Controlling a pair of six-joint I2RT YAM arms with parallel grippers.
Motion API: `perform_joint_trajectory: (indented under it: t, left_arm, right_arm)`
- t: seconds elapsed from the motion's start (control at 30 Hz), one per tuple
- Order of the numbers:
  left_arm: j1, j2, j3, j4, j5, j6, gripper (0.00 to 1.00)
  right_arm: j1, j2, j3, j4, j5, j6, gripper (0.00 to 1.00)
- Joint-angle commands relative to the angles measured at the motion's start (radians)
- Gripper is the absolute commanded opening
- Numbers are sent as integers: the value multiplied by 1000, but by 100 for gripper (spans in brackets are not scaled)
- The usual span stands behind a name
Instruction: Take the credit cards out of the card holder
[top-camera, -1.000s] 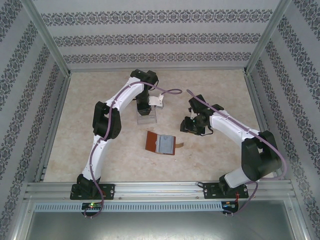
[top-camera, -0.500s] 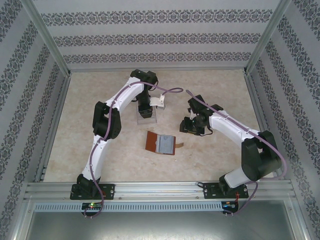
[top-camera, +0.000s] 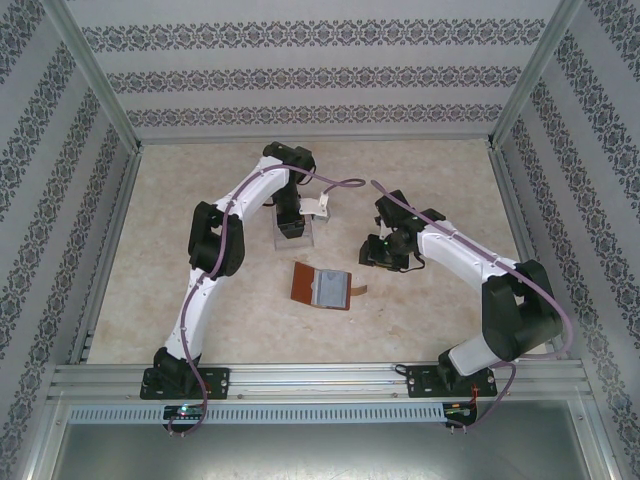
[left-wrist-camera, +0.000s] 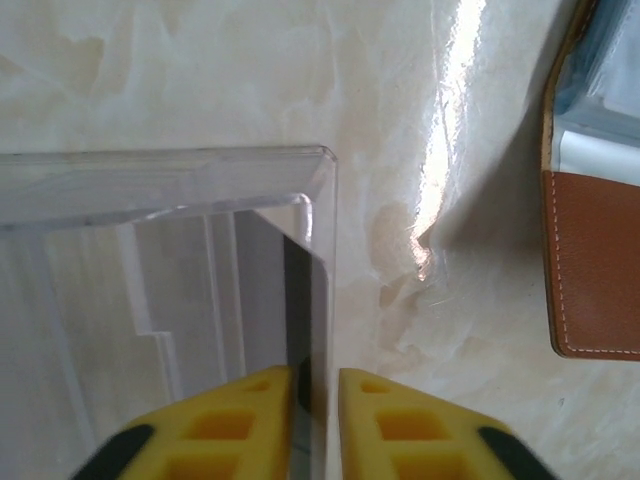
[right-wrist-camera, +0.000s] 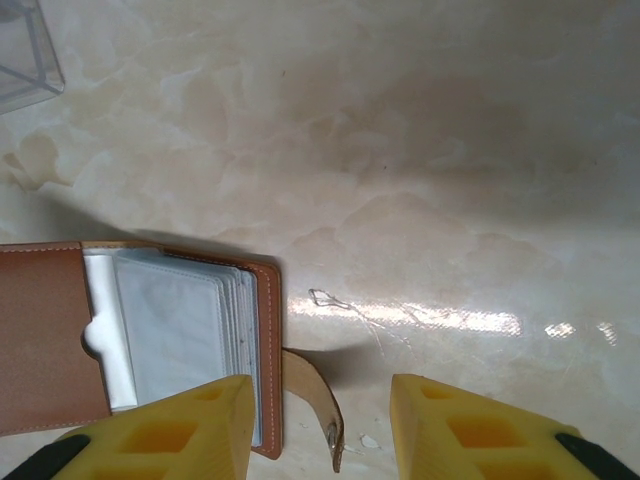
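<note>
The card holder (top-camera: 322, 286) is laid open in the middle of the bench (top-camera: 200, 200), between the arms. One of the credit cards (right-wrist-camera: 100, 285) is seen in its slot, so the job is judged not done. The right end effector (right-wrist-camera: 318, 392) is held open above the strap tab (right-wrist-camera: 325, 432). The left end effector (left-wrist-camera: 315, 378) is set at the clear tray (left-wrist-camera: 200, 165) wall, fingers nearly together; a grip cannot be told. Next, a card edge must be pinched and slid out.
</note>
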Motion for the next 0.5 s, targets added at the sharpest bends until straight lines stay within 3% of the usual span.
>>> perform_joint_trajectory:
  t: [0.0, 0.17, 0.47]
  left_arm:
    - [13, 10, 30, -44, 16, 18, 10]
    - [14, 9, 46, -58, 21, 22, 0]
    - [18, 26, 49, -69, 24, 34, 0]
  right_arm:
    - [12, 8, 15, -3, 15, 19, 41]
    - [12, 6, 18, -7, 16, 17, 41]
    - [13, 14, 18, -5, 14, 17, 41]
